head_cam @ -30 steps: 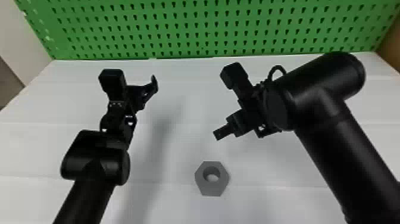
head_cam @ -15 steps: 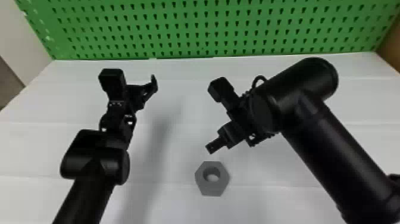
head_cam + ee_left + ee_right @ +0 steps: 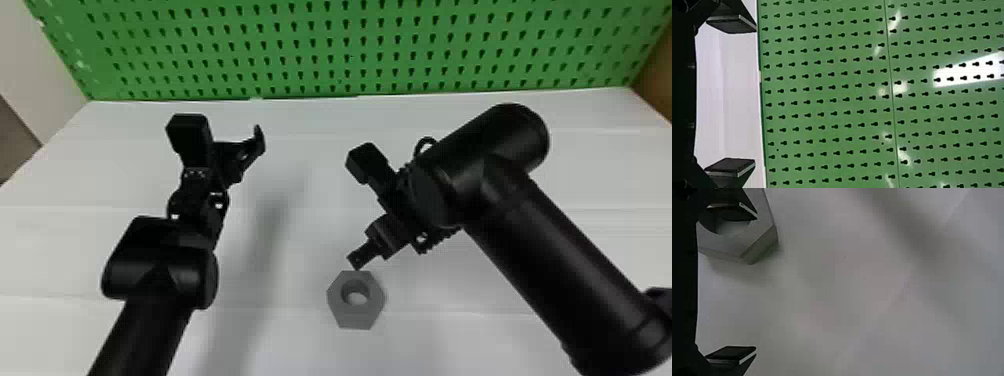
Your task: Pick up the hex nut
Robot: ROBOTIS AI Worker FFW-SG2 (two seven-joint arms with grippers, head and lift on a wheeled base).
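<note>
The grey hex nut (image 3: 356, 312) lies flat on the white table in the head view, its hole facing up. Just behind it is my right gripper (image 3: 357, 260), near the nut's far edge. In the right wrist view the right gripper (image 3: 756, 284) stands open, one finger overlapping the hole of the hex nut (image 3: 734, 243) and the other over bare table. My left gripper (image 3: 257, 142) is parked at the left, far from the nut. The left wrist view has the left gripper (image 3: 755, 96) open, with nothing between its fingers.
A green pegboard (image 3: 320, 50) stands along the back edge of the white table (image 3: 300, 350). The right forearm reaches across the table's right half, and the left arm's shadow falls on the tabletop left of the nut.
My right arm has moved left and toward the front of the table, bringing its gripper close to the nut. The left arm and the nut have stayed in place.
</note>
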